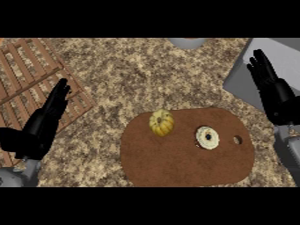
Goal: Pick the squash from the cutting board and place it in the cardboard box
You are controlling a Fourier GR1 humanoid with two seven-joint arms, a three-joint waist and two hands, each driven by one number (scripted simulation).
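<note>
The right hand (274,90) was held with fingers straight and holding nothing at three o'clock of the view, over the grey box-like thing (294,57) there; the left hand (42,123) was likewise open at nine o'clock, over the wooden slats (16,74). The squash (161,122), small, yellow and ribbed, lay near the twelve o'clock edge of the brown cutting board (178,162), with a pale ring-shaped item (207,137) just beside it at four o'clock. It was judged light, stiff and rounded, apt to roll, and best taken across its ribbed sides.
</note>
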